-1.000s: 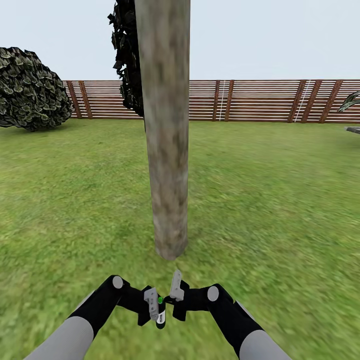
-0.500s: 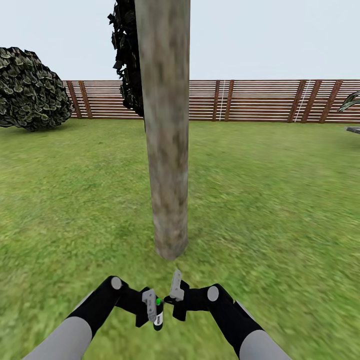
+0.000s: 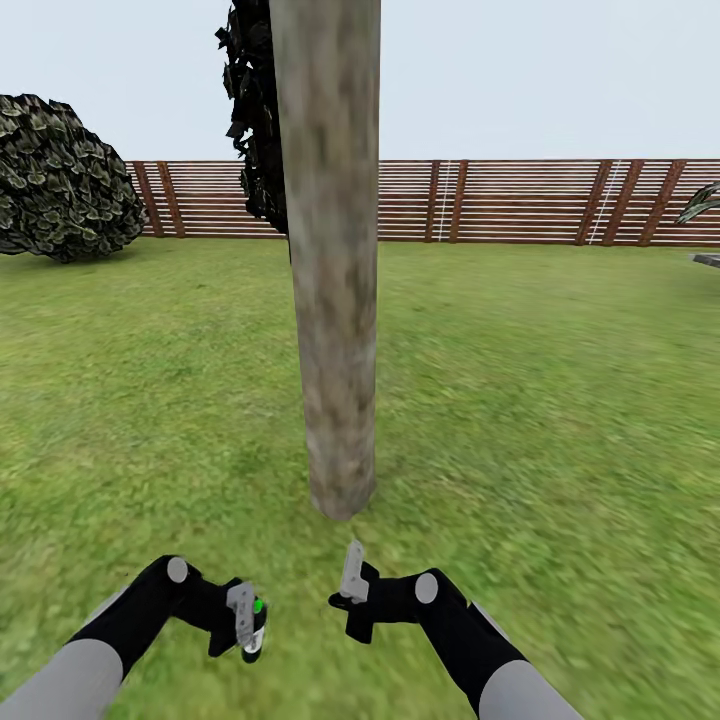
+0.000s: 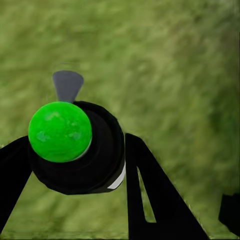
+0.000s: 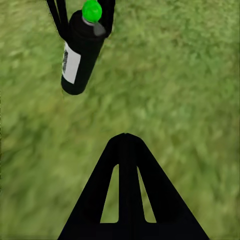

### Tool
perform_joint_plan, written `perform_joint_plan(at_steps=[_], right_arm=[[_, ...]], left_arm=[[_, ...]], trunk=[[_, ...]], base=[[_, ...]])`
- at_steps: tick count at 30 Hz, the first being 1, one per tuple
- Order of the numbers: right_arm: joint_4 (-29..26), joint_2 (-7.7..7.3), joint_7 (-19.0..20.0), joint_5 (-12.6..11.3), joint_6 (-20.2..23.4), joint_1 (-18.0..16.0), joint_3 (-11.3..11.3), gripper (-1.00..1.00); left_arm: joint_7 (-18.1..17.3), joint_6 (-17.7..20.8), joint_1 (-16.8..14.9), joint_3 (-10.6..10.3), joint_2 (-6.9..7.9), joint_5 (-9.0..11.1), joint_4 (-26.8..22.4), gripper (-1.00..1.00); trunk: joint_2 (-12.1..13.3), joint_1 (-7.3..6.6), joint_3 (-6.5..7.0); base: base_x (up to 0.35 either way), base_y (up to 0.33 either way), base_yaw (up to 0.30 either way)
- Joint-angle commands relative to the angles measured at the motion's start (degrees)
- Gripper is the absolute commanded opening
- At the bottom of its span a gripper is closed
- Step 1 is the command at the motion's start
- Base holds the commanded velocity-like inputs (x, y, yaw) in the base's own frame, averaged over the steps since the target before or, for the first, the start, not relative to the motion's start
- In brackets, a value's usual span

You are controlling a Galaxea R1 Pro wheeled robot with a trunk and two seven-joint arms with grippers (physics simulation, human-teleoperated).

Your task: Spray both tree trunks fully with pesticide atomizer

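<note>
A tree trunk (image 3: 335, 300), pale and mottled grey-brown, rises straight from the grass just ahead of both arms. My left gripper (image 3: 247, 620) is shut on the pesticide atomizer (image 3: 255, 625), a small dark bottle with a bright green top and a white label. It hangs low over the lawn, left of the trunk's base. The left wrist view looks down on the atomizer (image 4: 80, 150) held between the two dark fingers. The right wrist view catches the atomizer (image 5: 80, 52) hanging over grass. My right gripper (image 3: 352, 572) sits near the trunk's foot, fingers together and holding nothing.
A round dark shrub (image 3: 65, 180) stands at the far left. A narrow near-black tree (image 3: 255, 110) rises behind the trunk. A brown slatted fence (image 3: 520, 200) closes off the back. A palm frond (image 3: 700, 202) and a grey slab (image 3: 706, 260) show at the right edge. Grass lies all around.
My left arm has swung to the left with the atomizer, away from the right gripper. The right arm and the camera have stayed put.
</note>
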Motion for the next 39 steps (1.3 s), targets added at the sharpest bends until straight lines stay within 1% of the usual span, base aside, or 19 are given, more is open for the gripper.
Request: perform_joint_plan(at_steps=[1,3,5,6,9,11,14,15,17,18,23,25,26,28,30,31,34,35,39], right_arm=[[-0.1,0.02,0.1,0.6,-0.4,0.0,-0.1,-1.00],[0.0,0.02,0.0,0.7,-0.4,0.0,-0.2,-1.00],[0.0,0.02,0.0,0.7,-0.4,0.0,-0.2,-1.00],[0.0,0.02,0.0,0.7,-0.4,0.0,-0.2,1.00],[0.0,0.02,-0.1,0.7,-0.4,0.0,-0.2,1.00],[0.0,0.02,-0.3,0.7,-0.4,0.0,-0.3,1.00],[0.3,0.02,-1.6,0.8,-0.4,0.0,-0.4,1.00],[1.7,-0.75,-4.7,0.8,-0.4,0.0,-1.2,1.00],[3.6,-1.34,-8.3,0.7,-0.4,0.0,-2.6,1.00],[5.1,-1.57,-11.1,0.7,-0.5,0.0,-4.2,1.00],[15.6,-2.34,-28.1,0.8,-0.7,0.1,-19.5,1.00],[18.8,-3.36,-34.0,0.8,-1.1,0.1,-23.6,1.00],[20.5,-4.55,-38.5,0.7,-1.5,0.1,-25.1,1.00],[21.8,-5.61,-43.3,0.7,-2.2,0.1,-25.9,1.00],[23.0,-6.80,-51.9,0.7,-3.6,0.1,-26.6,1.00],[23.4,-7.50,-58.2,0.3,-5.0,0.4,-26.8,1.00],[23.6,-7.93,-62.7,-2.2,-6.9,1.9,-26.9,1.00],[23.6,-8.10,-64.4,-7.3,-8.7,4.4,-27.0,1.00],[23.7,-8.98,-64.7,-12.0,-9.4,5.7,-26.9,1.00]], left_arm=[[0.0,-0.5,0.0,-0.1,0.89,-0.2,-0.1,-1.00],[0.0,-0.5,0.1,0.0,3.14,-0.2,0.1,-1.00],[0.2,-0.4,0.1,0.2,4.48,-0.1,0.5,-1.00],[0.8,-0.4,0.1,0.5,5.10,0.1,0.6,-1.00],[5.2,-0.3,0.2,2.8,6.06,0.6,1.5,-1.00],[10.1,-0.3,0.2,5.8,5.98,0.7,3.0,-1.00],[14.5,-0.2,0.2,8.3,5.61,0.9,4.8,-1.00],[18.4,-0.2,0.3,9.9,4.85,1.2,7.0,-1.00],[21.8,-0.2,0.3,11.2,4.05,1.8,8.8,-1.00],[24.3,-0.2,0.3,12.1,3.59,2.4,10.0,-1.00],[39.3,0.3,0.3,15.9,2.58,7.0,13.4,-1.00],[43.6,0.8,0.3,16.5,2.33,8.7,13.9,-1.00],[46.0,1.7,0.3,16.8,1.83,9.4,14.9,-1.00],[47.9,3.0,0.3,16.9,1.40,9.7,16.3,-1.00],[50.4,5.5,0.3,17.1,0.99,10.1,17.9,-1.00],[51.4,7.1,0.3,17.2,0.70,10.9,18.4,-1.00],[51.9,9.1,0.3,17.3,-0.23,13.2,18.6,-1.00],[52.0,14.4,0.3,17.2,-1.13,16.7,18.4,-1.00],[52.1,21.3,0.1,17.2,-1.94,19.5,17.8,-1.00]], trunk=[[0.0,-0.01,-0.05],[0.0,-0.01,-0.05],[0.0,-0.01,-0.05],[0.0,-0.01,-0.05],[0.0,-0.01,-0.05],[0.0,-0.01,-0.05],[0.0,-0.01,-0.05],[0.0,-0.01,-0.05],[0.0,-0.01,-0.05],[0.0,-0.01,-0.05],[0.0,-0.01,-0.05],[0.0,-0.01,-0.05],[0.0,-0.01,-0.05],[0.0,-0.01,-0.05],[0.0,-0.01,-0.05],[0.0,-0.01,-0.05],[0.0,-0.01,-0.05],[0.0,-0.01,-0.05],[0.0,-0.01,-0.05]], base=[[0.000,0.000,0.000],[0.000,0.000,0.000],[0.000,0.000,0.000],[0.000,0.000,0.000],[0.000,0.000,0.000],[0.000,0.000,0.000],[0.000,0.000,0.000],[0.000,0.000,0.000],[0.000,0.000,0.000],[0.000,0.000,0.000],[0.000,0.000,0.000],[0.000,0.000,0.000],[0.000,0.000,0.000],[0.000,0.000,0.000],[0.000,0.000,0.000],[0.000,0.000,0.000],[0.000,0.000,0.000],[0.000,0.000,0.000],[0.000,0.000,0.000]])
